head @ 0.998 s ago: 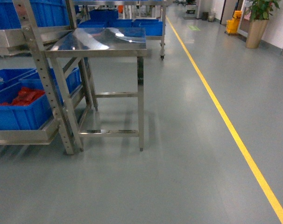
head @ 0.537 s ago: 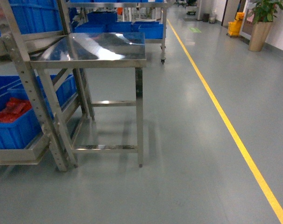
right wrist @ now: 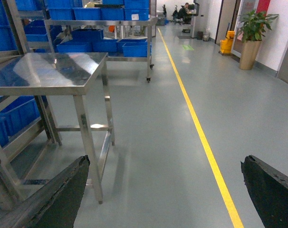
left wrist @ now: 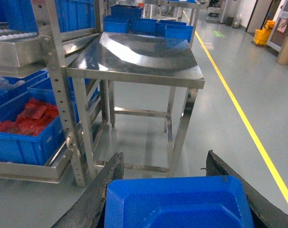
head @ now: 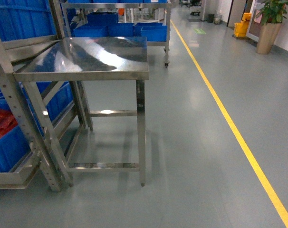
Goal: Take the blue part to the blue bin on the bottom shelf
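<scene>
In the left wrist view my left gripper [left wrist: 164,159] is shut on the blue part [left wrist: 177,202], a smooth bright-blue plastic piece with bevelled edges, wedged between both dark fingers [left wrist: 103,190]. It hangs above the grey floor, short of a steel table [left wrist: 148,57]. My right gripper [right wrist: 165,161] is open over bare floor with nothing between its fingers. The rack's bottom shelf [left wrist: 25,168] lies to the left, also seen as the bottom shelf [head: 11,176] in the head view. I can make out the blue bin. Neither gripper shows in the head view.
A vertical-ribbed blue crate with red wrap [left wrist: 25,135] sits on the low tier. The steel table [head: 94,54] stands beside the rack's perforated upright [head: 25,128]. More blue crates [head: 120,29] stand on a far cart. A yellow floor line [head: 229,123] runs on the right.
The head view has closed in: the steel table looks larger and lower in the frame, and the rack with the red-filled crate has slid toward the left edge.
</scene>
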